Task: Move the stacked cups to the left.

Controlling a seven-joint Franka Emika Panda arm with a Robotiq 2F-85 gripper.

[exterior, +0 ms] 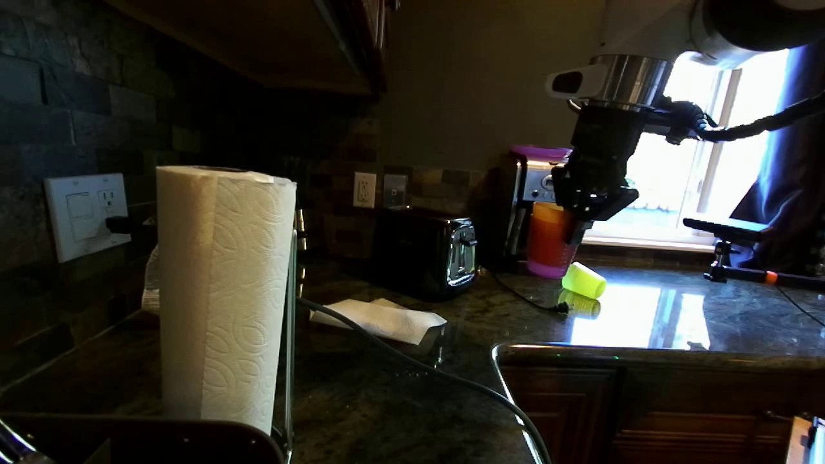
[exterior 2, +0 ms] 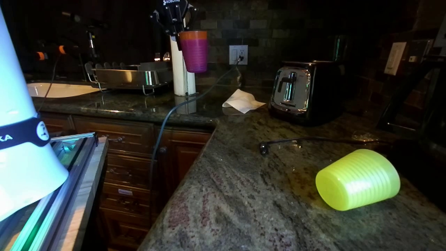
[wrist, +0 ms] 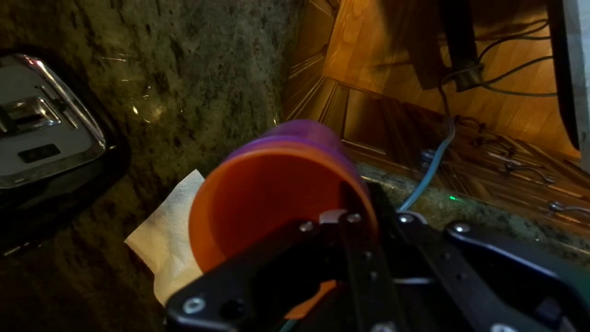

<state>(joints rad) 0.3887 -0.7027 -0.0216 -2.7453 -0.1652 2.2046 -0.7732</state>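
Observation:
The stacked cups show as an orange-red cup nested in a pink-purple one in both exterior views [exterior: 548,240] [exterior 2: 195,54]. My gripper [exterior: 577,231] is shut on their wall at the rim, with one finger inside the orange cup and one outside. In the wrist view the gripper [wrist: 368,203] pinches the rim, and I look into the open mouth of the stacked cups [wrist: 272,198]. The cups hang upright, slightly tilted, in the air above the counter. The finger inside the cups is hidden in an exterior view, where the gripper [exterior 2: 180,34] shows above them.
A lime-green cup [exterior: 584,281] lies on its side on the counter. A black toaster [exterior 2: 291,90], a white paper sheet [exterior 2: 243,101], a paper-towel roll [exterior: 222,296] and a dish rack [exterior 2: 129,76] stand or lie around. A cable [exterior: 412,364] crosses the counter's inner edge.

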